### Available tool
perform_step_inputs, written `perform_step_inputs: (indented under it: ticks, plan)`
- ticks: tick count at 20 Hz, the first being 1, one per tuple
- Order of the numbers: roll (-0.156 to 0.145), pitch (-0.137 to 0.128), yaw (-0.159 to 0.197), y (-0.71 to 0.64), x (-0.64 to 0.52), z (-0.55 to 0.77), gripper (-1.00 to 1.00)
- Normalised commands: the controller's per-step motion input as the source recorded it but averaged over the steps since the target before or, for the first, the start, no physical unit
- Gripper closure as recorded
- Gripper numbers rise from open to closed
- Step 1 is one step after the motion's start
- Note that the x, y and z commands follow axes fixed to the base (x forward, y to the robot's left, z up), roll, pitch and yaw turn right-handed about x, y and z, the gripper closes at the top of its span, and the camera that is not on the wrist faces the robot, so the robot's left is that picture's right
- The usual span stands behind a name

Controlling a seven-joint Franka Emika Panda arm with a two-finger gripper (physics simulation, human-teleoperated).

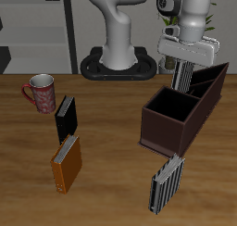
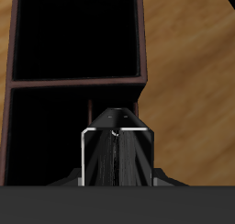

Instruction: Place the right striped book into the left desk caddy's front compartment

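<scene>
The hand (image 1: 188, 75) is pinching a striped book (image 1: 183, 78) upright, hanging over the caddy (image 1: 165, 128), above its back end rather than the front compartment (image 1: 168, 107). A second striped book (image 1: 167, 182) is standing near the counter's (image 1: 111, 188) front edge, well apart. The mug (image 1: 41, 92), black book (image 1: 65, 119) and orange book (image 1: 66, 164) are sitting across the counter, nothing blocking the caddy's open top.

Four books (image 1: 66, 164), one mug (image 1: 41, 92), apparently one desk caddy (image 1: 176, 112).

desk caddy (image 1: 180, 109) behind a striped book (image 1: 167, 182), mug (image 1: 41, 92) behind two more books (image 1: 66, 146)
</scene>
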Motion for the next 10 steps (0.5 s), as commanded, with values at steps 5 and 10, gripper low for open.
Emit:
perform_step_inputs:
  ticks: [5, 10]
  plan:
    - [0.01, 0.035, 0.0, 0.05, 0.08, -0.2, 1.0]
    - [0.012, 0.043, 0.002, 0.04, 0.09, -0.23, 1.0]
